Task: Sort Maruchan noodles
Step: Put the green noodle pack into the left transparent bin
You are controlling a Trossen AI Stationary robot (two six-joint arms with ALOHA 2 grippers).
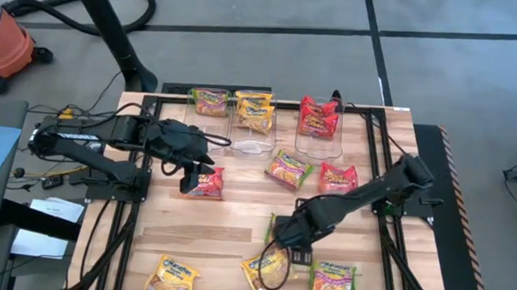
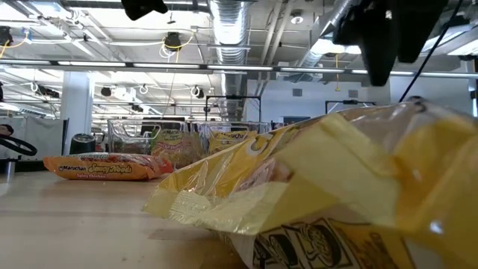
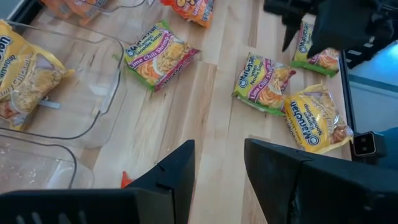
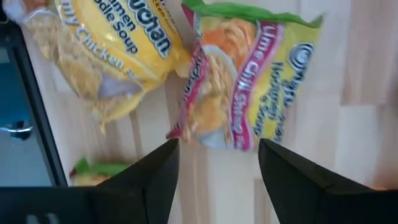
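Note:
Maruchan noodle packets lie flat on the wooden table. A lime packet [image 4: 249, 81] lies beside a yellow one [image 4: 106, 56], and my right gripper [image 4: 217, 168] hangs open above the lime one, fingers pointing down and touching nothing. In the high view that gripper [image 1: 290, 241] covers most of the packet. Another lime packet [image 1: 333, 280] and two yellow ones [image 1: 267, 270] [image 1: 171, 277] lie near the front edge. My left gripper [image 3: 219, 168] is open and empty, standing above the edge of a red packet [image 1: 207, 182]. A lime [image 1: 289, 168] and a red packet [image 1: 338, 178] lie mid-table.
Three clear bins stand along the far edge: one [image 1: 210, 102] holds a lime packet, one [image 1: 253, 111] yellow packets, one [image 1: 318, 119] red packets. Black frame rails [image 1: 378, 170] run along the table's sides. In the low view a yellow packet [image 2: 336, 187] fills the foreground.

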